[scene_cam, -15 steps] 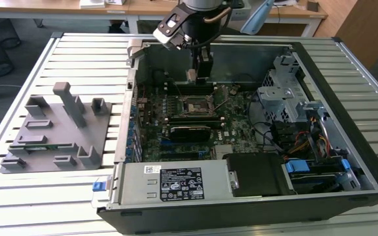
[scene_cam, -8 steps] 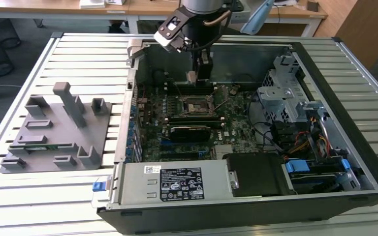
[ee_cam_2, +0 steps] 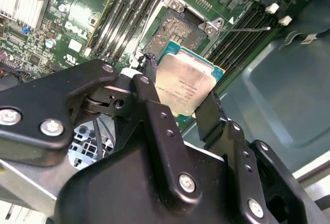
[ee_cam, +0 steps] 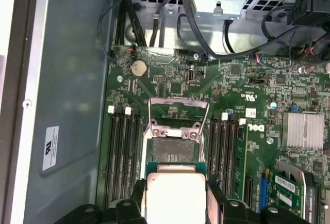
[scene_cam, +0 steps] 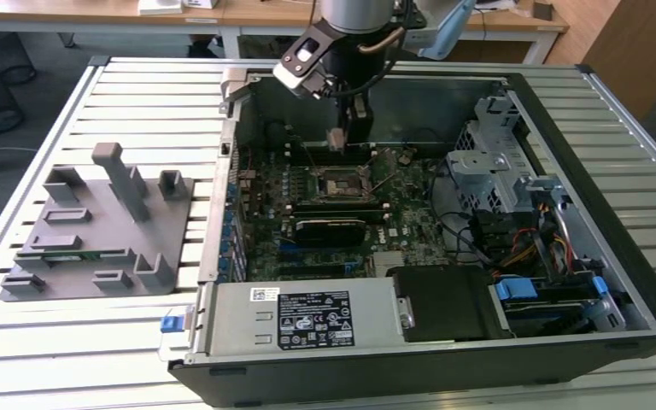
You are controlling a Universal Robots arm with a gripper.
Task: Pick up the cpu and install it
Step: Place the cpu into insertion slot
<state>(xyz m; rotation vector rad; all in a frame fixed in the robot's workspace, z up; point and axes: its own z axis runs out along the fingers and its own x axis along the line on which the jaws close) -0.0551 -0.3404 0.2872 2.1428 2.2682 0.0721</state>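
Pincer [ee_cam_2: 180,94] of black metal was clenched on the cpu [ee_cam_2: 186,82], a small flat square chip with a dull silver top and thin green edge. It gripped two opposite edges so the chip hung face up just above the open silver socket frame [ee_cam_2: 178,28] on the green motherboard [ee_cam_2: 77,22] inside the open computer case [scene_cam: 442,107], apparently to line it up square. The chip's underside was hidden, the pincer fingers [ee_cam_2: 154,108] covered its flanks, and the gap to the socket was hard to judge.
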